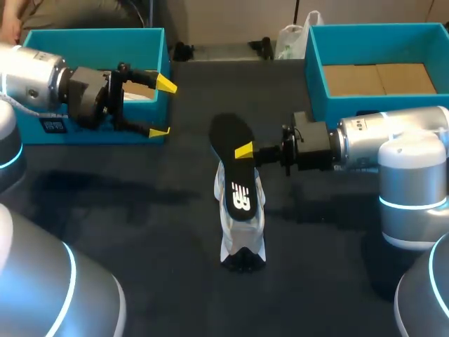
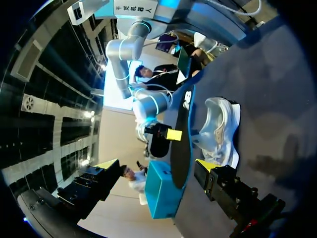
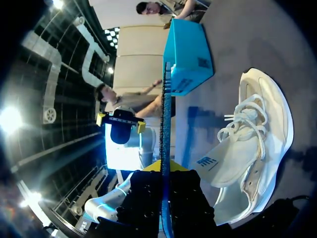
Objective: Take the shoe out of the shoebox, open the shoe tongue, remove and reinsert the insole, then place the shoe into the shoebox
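Note:
A black insole (image 1: 235,165) is pinched at its edge by my right gripper (image 1: 243,151), which is shut on it; the insole's logo end hangs over the white shoe (image 1: 243,235) lying on the dark table. In the right wrist view the insole (image 3: 165,114) stands edge-on between the fingers, with the shoe (image 3: 252,144) beside it, tongue pulled out. My left gripper (image 1: 163,109) hovers open and empty in front of the left teal shoebox (image 1: 98,130). From the left wrist, the insole (image 2: 181,144) and shoe (image 2: 218,129) lie ahead of the open left gripper (image 2: 156,166).
A second teal shoebox (image 1: 319,105) with a cardboard floor stands at the back right, just behind my right arm. The left box also shows in the right wrist view as a teal shoebox (image 3: 185,49). Dark table surface surrounds the shoe.

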